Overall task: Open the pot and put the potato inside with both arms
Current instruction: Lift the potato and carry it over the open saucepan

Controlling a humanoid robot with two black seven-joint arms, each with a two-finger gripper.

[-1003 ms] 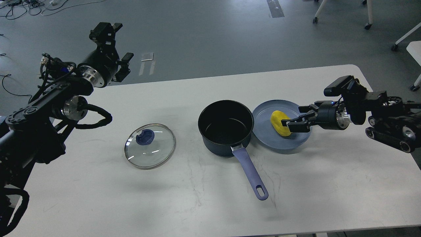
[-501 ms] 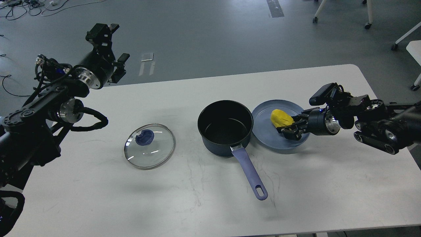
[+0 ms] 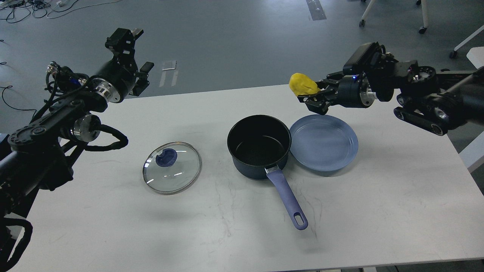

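The dark pot [image 3: 259, 147] with a blue handle stands open in the middle of the white table [image 3: 378, 204]. Its glass lid [image 3: 172, 167] with a blue knob lies flat on the table to the left. My right gripper [image 3: 311, 97] is shut on the yellow potato [image 3: 303, 85] and holds it in the air, above and behind the blue plate [image 3: 323, 142], to the upper right of the pot. My left gripper [image 3: 130, 45] is open and empty, raised high beyond the table's far left corner.
The blue plate touches the pot's right side and holds nothing. The pot's handle points toward the table's front edge. Chair legs and cables are on the floor behind the table.
My right gripper has closed on the potato and lifted it off the plate, up and to the left. The left arm has shifted only slightly.
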